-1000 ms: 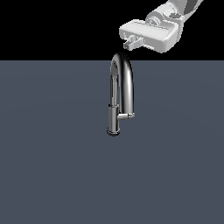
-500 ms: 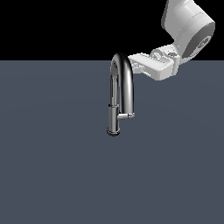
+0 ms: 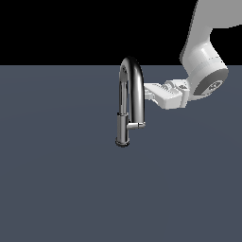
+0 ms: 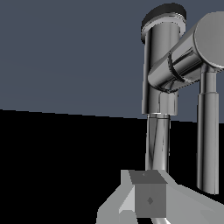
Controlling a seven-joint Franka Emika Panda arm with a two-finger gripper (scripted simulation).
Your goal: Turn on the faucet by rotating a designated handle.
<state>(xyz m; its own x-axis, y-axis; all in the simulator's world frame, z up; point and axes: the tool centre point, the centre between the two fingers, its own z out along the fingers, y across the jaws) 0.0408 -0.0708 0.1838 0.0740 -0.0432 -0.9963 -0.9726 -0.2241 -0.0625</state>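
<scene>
The chrome faucet (image 3: 131,71) stands in the middle of the exterior view, its arched spout ending in a spray head (image 3: 122,131). The handle (image 3: 137,125) is a short lever low on the stem. My gripper (image 3: 147,90) is level with the upper stem, on the exterior view's right of it and well above the handle. Its fingers look pressed together with nothing between them. In the wrist view the handle (image 4: 181,59) and the faucet's stem and base show beyond the fingertips (image 4: 148,199).
A flat grey floor (image 3: 56,179) spreads around the faucet. My white arm (image 3: 203,61) comes down from the exterior view's upper right.
My gripper has come down from above and right of the arch to beside the faucet's upper stem. The faucet and handle have not moved.
</scene>
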